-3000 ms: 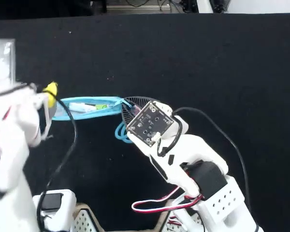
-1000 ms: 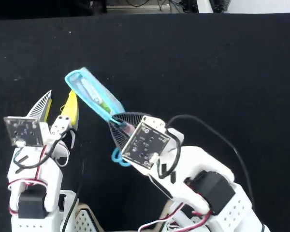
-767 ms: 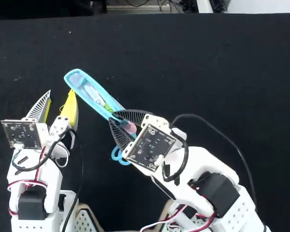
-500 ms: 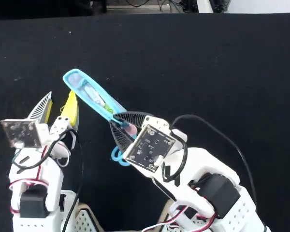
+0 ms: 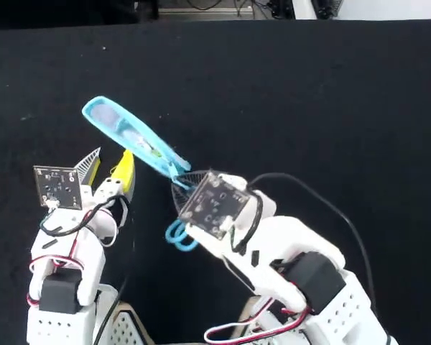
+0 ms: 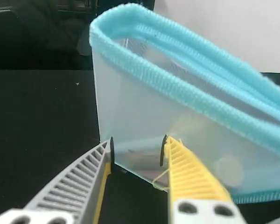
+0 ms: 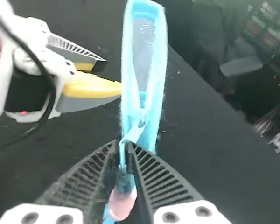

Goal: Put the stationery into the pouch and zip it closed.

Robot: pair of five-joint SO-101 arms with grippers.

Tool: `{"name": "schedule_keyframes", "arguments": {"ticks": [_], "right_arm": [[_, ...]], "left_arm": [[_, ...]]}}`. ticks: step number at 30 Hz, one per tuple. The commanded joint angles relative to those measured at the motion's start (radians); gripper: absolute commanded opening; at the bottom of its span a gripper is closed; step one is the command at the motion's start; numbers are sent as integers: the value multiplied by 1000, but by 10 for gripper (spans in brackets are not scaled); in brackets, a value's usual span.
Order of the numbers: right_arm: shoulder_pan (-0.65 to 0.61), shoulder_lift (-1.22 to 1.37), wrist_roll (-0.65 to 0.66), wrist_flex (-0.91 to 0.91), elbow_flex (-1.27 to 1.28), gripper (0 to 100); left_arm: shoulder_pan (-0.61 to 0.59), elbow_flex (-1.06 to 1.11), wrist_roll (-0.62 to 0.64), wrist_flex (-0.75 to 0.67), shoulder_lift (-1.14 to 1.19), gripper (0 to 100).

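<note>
The right gripper (image 7: pixel 124 148) pinches the zip end of the clear blue-edged pouch (image 5: pixel 122 133), holding it over the black table (image 5: pixel 309 93) with stationery (image 5: pixel 145 146) inside, and the left gripper (image 5: pixel 113 154) sits just beside the pouch with its jaws partly open

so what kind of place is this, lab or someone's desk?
Probably a robotics lab bench: a black-covered table, two white robot arms mounted side by side at its near edge, and loose cables beyond its far edge.
</note>
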Motion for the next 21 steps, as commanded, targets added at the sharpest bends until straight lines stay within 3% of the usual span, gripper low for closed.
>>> {"name": "schedule_keyframes", "arguments": {"ticks": [1, 3, 15, 21], "right_arm": [[15, -16, -112, 49, -56, 150], [17, -16, -147, 81, -68, 201], [0, -18, -153, 86, 62, 184], [0, -18, -153, -150, 206, 184]], "left_arm": [[18, -16, 6, 5, -8, 186], [18, -16, 6, 14, -8, 185], [22, -18, 6, 66, -8, 185], [21, -24, 6, 66, -8, 184]]}}
